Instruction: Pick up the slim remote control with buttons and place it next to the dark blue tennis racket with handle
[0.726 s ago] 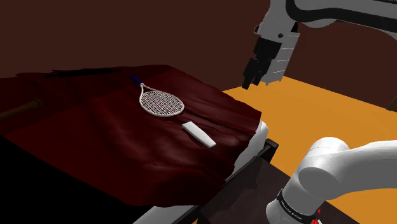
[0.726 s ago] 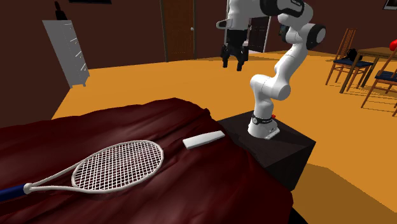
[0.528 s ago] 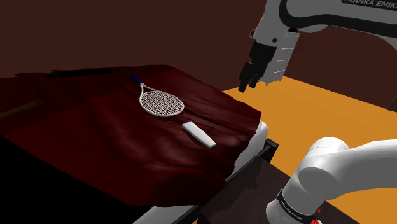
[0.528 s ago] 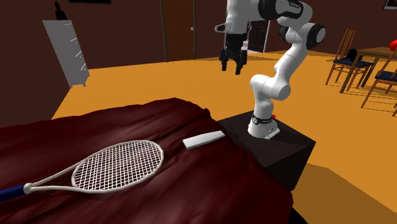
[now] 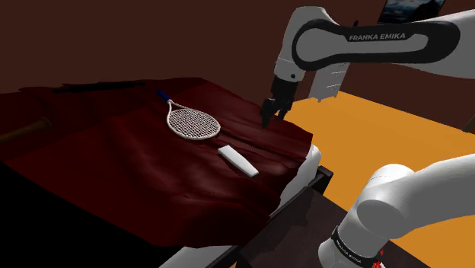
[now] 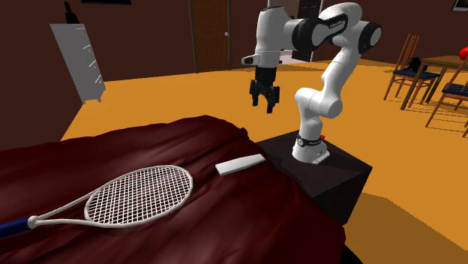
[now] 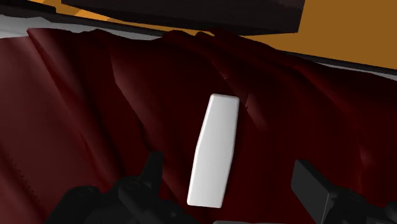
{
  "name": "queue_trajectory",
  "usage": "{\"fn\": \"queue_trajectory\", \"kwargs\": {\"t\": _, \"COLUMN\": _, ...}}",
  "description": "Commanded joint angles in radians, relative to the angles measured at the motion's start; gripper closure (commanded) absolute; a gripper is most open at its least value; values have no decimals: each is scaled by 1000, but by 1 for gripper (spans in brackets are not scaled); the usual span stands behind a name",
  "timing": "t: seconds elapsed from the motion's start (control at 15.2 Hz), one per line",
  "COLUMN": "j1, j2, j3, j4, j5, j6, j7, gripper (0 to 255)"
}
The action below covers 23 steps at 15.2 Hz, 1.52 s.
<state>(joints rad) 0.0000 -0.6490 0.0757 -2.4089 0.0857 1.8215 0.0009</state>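
The black gripper [image 5: 265, 122] [image 6: 265, 102] [image 7: 230, 181] is hovering, fingers wide apart, over the white remote [image 5: 238, 161] [image 6: 240, 163] [image 7: 215, 149] lying near the red bedcover's [image 5: 114, 152] [image 6: 225, 217] [image 7: 76, 102] stand-side edge, apart from the racket [image 5: 192, 122] [image 6: 139, 195].

remote [image 5: 238, 161]: plain white | racket [image 5: 192, 122]: white frame, white criss-cross string grid, dark blue handle | bed cover [image 5: 114, 167]: deep maroon | floor [image 5: 380, 126]: orange | arm [image 5: 426, 57]: white, dark joints | tool [image 6: 264, 100]: all black | stand [image 6: 341, 176]: black | chairs [image 6: 409, 71]: brown frames, dark blue seats
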Motion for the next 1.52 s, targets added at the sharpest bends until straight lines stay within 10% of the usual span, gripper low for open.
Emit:
{"fn": "queue_trajectory", "kwargs": {"t": 0.0, "j1": -3, "j2": 50, "j3": 13, "j4": -23, "j5": 1, "j6": 68, "j7": 17, "gripper": 0}}
{"fn": "queue_trajectory", "kwargs": {"t": 0.86, "j1": -23, "j2": 496, "j3": 97, "j4": -1, "j5": -43, "j6": 448, "j7": 162, "gripper": 0}}
{"fn": "queue_trajectory", "kwargs": {"t": 1.45, "j1": -23, "j2": 580, "j3": 102, "j4": -37, "j5": -59, "j6": 565, "j7": 177, "gripper": 0}}
